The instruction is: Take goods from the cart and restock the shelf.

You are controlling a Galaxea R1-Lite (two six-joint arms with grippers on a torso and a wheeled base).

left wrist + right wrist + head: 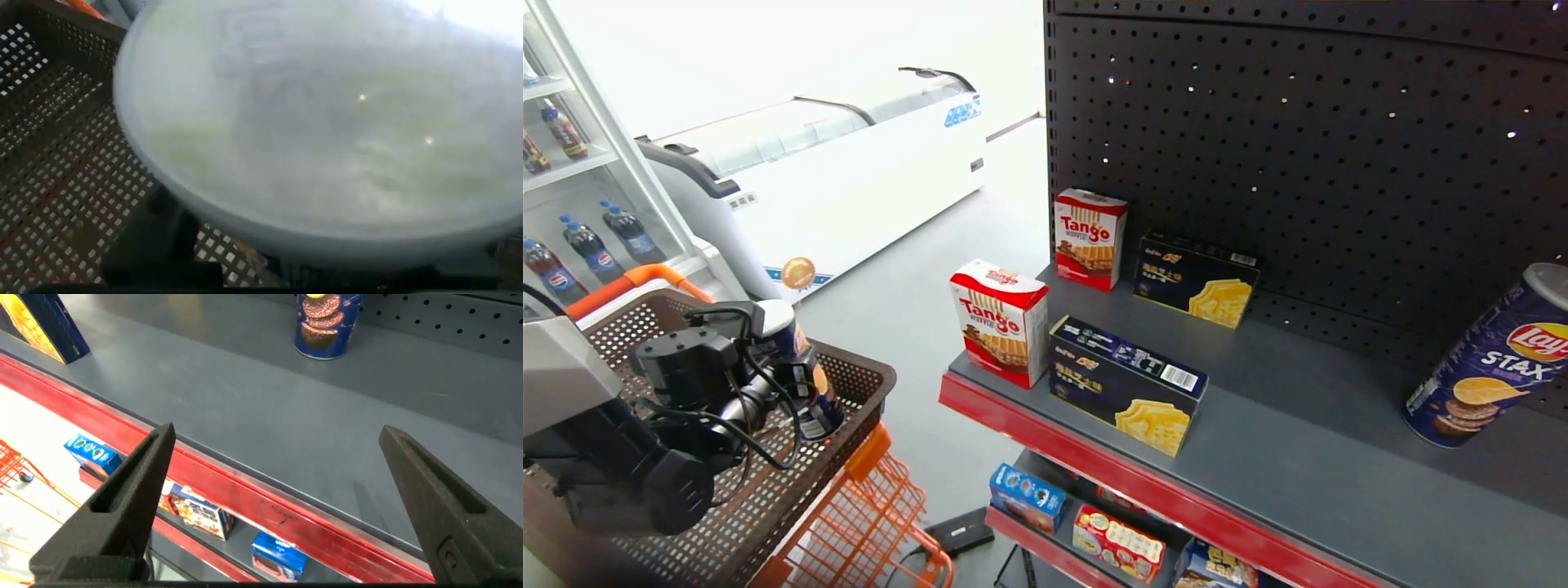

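My left gripper (778,390) is closing on a dark blue chip can (807,384) with a white lid (327,122), standing in the brown perforated basket (854,384) of the orange cart (870,510). The lid sits right against the left wrist camera. My right gripper (276,437) is open with nothing between its fingers, hovering over the front part of the grey shelf (270,400), just above its red edge (245,490). On the shelf (1298,457) stand two red wafer boxes (1001,322), two dark biscuit boxes (1127,384) and a leaning chip can (1490,363).
Bare shelf space lies between the dark boxes and the leaning can (327,322). A black pegboard (1298,122) backs the shelf. Small packets (1029,494) fill the lower shelf. A white chest freezer (833,180) and a drinks cooler (572,204) stand behind the cart.
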